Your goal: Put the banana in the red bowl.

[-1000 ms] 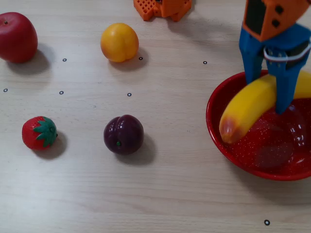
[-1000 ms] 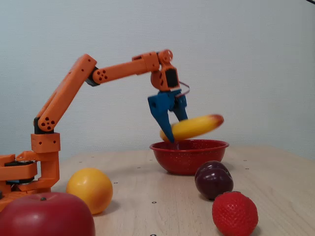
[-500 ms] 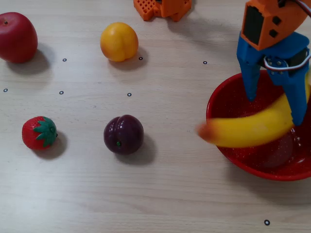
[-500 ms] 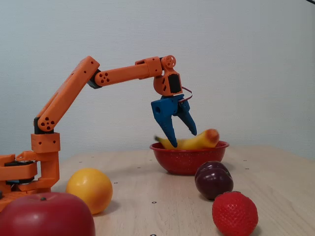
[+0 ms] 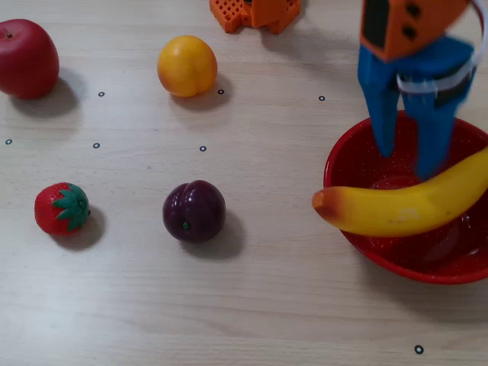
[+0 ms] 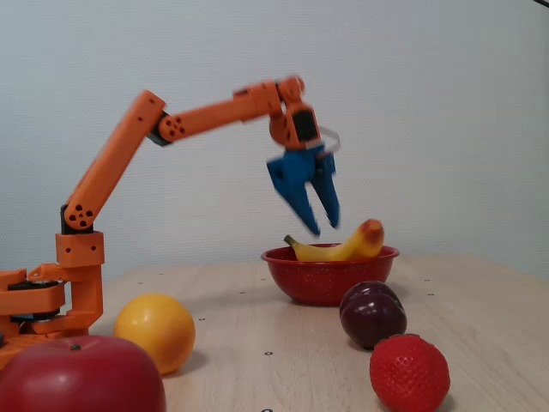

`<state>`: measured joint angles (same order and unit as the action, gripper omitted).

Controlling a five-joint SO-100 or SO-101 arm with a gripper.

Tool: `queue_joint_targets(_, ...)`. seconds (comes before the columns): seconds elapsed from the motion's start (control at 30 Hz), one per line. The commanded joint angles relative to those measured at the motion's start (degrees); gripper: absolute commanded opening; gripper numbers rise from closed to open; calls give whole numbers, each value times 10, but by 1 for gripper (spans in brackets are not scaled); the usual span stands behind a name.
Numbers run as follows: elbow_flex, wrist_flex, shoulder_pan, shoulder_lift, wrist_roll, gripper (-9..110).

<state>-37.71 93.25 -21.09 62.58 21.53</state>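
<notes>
the placing step looks done, and what is left, to my eye, is only for the arm to lift clear and pull back without its blue fingers knocking the fruit off the rim.

the banana (image 5: 404, 207) lies across the red bowl (image 5: 358, 236), its middle sunk into the hollow and its orange-red blunt end poking out past the bowl's left edge in the view from above. in the side-on fixed view the banana (image 6: 343, 246) curves up out of the red bowl (image 6: 328, 273), blunt end highest, on the right, small stem tip at the other end. it rests on the rim rather than flat on the bottom, so a bump could tip it out.

the gripper (image 5: 408, 156) hangs over the back of the bowl with its two blue fingers pointing down, parted by a clear gap and holding nothing. seen from the side, the gripper (image 6: 324, 228) is above the banana and not touching it, slightly blurred.

the other toy fruit sits well apart on the pale wooden table (image 5: 252, 305): a dark plum (image 5: 194, 211), a strawberry (image 5: 62, 207), a round yellow-orange fruit (image 5: 187, 66) and a red apple (image 5: 27, 58).
</notes>
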Motion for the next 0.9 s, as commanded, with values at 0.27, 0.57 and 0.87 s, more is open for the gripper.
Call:
queue_joint_targets(0.27,-109,-10,51,279,-119,0)
queue_joint_targets(0.57,-327,16,136,540,-173,0)
queue_joint_targets(0.87,-531,45,193,787,-209,0)
